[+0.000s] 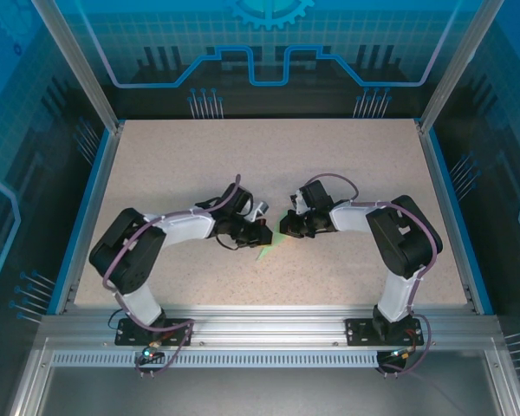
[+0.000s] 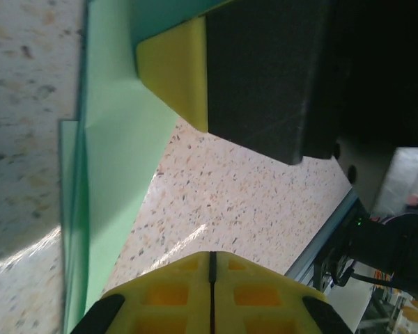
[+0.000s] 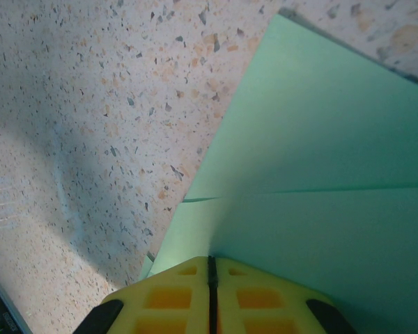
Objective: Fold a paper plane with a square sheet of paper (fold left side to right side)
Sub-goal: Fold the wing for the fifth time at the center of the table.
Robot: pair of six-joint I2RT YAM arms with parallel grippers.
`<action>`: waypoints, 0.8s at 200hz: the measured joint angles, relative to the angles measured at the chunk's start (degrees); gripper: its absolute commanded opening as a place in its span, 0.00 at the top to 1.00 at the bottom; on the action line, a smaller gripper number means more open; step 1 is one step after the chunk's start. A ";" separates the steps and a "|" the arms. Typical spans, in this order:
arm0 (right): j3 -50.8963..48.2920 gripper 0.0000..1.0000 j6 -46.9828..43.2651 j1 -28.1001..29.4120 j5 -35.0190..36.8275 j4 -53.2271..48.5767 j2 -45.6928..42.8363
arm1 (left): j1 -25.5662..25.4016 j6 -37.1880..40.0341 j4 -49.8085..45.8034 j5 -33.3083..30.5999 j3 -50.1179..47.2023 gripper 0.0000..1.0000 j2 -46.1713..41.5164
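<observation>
Sheet of paper (image 3: 320, 139): thin, pale mint-green, matte, no marks. Partly folded, w/ layers overlapping and a straight crease across it in rt wrist view. Left wrist view shows stacked long edges, one flap slightly lifted. Lies approx mid-table (image 1: 156, 165), a narrow green sliver pointing toward near edge.

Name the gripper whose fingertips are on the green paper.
The right gripper: its shut tips meet the folded green paper; the left gripper points at speckled tabletop beside it.

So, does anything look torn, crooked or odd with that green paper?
Nothing stands out. The green paper sits folded in layers on the speckled table, its visible edges straight and untorn.
</observation>
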 measured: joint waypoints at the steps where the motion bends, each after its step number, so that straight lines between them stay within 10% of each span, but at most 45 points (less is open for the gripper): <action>1: 0.00 0.91 0.00 0.00 0.00 0.00 0.00 | -0.09 0.02 -0.02 0.00 0.15 0.91 0.24; 160: 0.76 0.91 -1.11 0.00 0.35 -1.77 0.04 | 0.09 0.09 1.14 -1.99 -0.98 0.92 5.60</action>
